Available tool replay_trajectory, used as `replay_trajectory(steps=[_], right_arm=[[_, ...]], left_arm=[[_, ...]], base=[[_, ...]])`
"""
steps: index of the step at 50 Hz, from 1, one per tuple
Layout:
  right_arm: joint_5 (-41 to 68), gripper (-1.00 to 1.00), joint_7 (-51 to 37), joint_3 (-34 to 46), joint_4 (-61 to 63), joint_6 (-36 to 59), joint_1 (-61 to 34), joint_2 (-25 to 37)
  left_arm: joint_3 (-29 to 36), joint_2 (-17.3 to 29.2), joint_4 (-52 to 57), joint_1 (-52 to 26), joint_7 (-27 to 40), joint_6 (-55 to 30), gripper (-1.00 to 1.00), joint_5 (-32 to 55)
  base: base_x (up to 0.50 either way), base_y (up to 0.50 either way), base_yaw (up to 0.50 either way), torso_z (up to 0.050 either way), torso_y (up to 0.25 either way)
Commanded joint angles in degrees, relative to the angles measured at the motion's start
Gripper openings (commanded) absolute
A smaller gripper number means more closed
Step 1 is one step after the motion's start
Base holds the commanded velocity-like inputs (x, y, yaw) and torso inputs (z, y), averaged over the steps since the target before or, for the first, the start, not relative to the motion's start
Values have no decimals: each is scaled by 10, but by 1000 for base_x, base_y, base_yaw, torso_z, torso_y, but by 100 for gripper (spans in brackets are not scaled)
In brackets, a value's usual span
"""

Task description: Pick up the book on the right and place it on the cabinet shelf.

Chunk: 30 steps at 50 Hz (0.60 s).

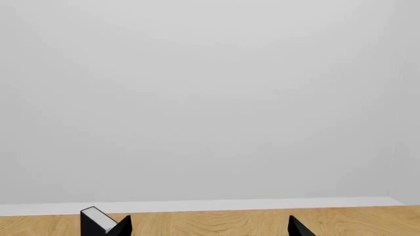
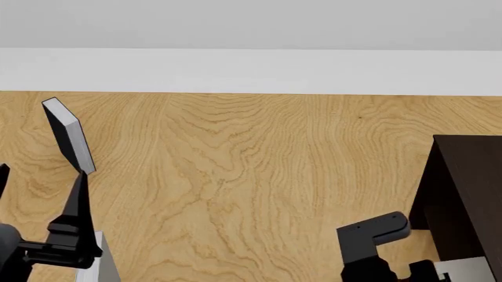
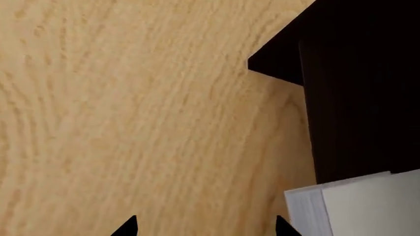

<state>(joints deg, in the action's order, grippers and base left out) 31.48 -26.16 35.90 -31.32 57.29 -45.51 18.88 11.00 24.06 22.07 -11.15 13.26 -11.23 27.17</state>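
Observation:
The light-grey book with white page edges (image 3: 367, 206) lies beside the dark brown cabinet (image 3: 357, 88). It touches the cabinet's near end, and I cannot tell whether it rests on a shelf board. In the head view the book (image 2: 468, 270) is at the bottom right, in front of the cabinet (image 2: 467, 188). My right gripper (image 3: 204, 227) is open and empty over bare floor, just beside the book. My right arm (image 2: 372, 235) is left of the cabinet. My left gripper (image 1: 210, 228) is open and empty, far left in the head view (image 2: 39, 188).
A slimmer grey book (image 2: 67, 138) stands tilted on the wooden floor beyond my left gripper, and it also shows in the left wrist view (image 1: 97, 219). Another pale object (image 2: 103, 261) is at the bottom left. A white baseboard (image 2: 251, 70) and wall lie ahead.

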Motion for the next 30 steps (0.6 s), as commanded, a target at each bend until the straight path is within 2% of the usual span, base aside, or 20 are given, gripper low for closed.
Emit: replay_trajectory(steps=[1, 19, 30], right_arm=[[-10, 100, 22, 5, -59, -22, -23, -2], [-33, 100, 39, 19, -136, -48, -60, -7], [-56, 100, 71, 36, -225, -98, -92, -27]], left_arm=[[5, -1, -5, -1, 0, 2, 100, -4], [12, -1, -11, -4, 1, 2, 100, -9], [12, 0, -14, -4, 3, 4, 100, -10]], base=[[0, 0, 0, 0, 0], [0, 0, 0, 0, 0], [0, 0, 0, 0, 0]])
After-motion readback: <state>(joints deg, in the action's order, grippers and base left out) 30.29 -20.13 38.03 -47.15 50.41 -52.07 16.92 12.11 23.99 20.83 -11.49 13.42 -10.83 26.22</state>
